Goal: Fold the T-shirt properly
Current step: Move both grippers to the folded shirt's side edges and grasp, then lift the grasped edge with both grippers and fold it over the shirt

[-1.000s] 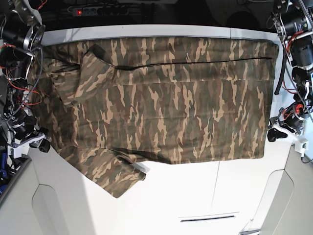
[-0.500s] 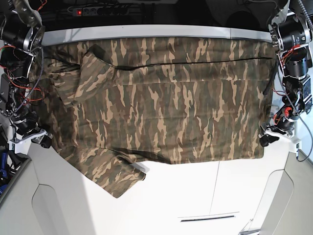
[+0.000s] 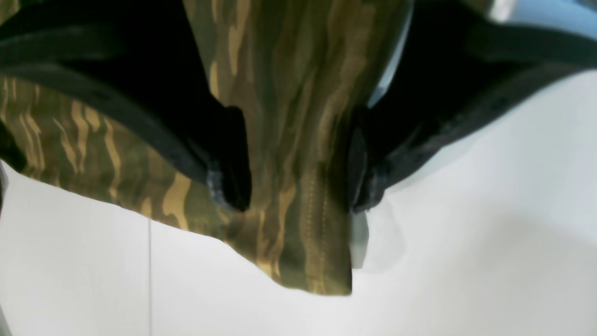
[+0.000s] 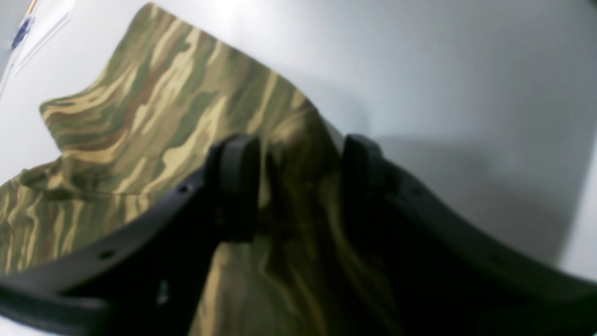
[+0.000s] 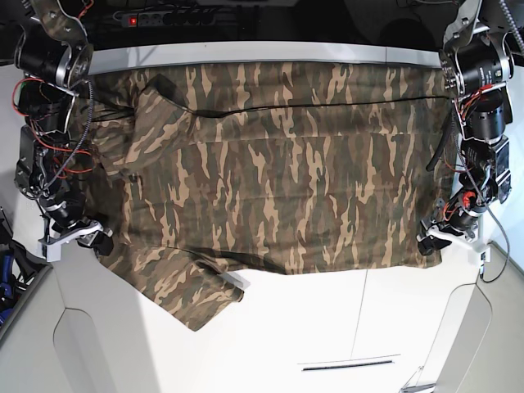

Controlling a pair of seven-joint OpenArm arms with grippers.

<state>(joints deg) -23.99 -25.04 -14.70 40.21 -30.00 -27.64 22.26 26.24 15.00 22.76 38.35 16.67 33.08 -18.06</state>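
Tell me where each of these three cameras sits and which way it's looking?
Base: overhead, looking straight down on the white table and spread T-shirt; both arms show at the side edges.
Left wrist: on the left arm, looking past the left gripper, whose fingers straddle the shirt's hem corner.
Right wrist: on the right arm, looking past the right gripper, cloth between its fingers.
Shared: all three show the camouflage shirt on the white table.

blur: both wrist views are softened | cut off: shirt [image 3: 289, 140] by the left wrist view's top edge | hidden: shirt corner under right gripper [image 5: 97, 239] in base view
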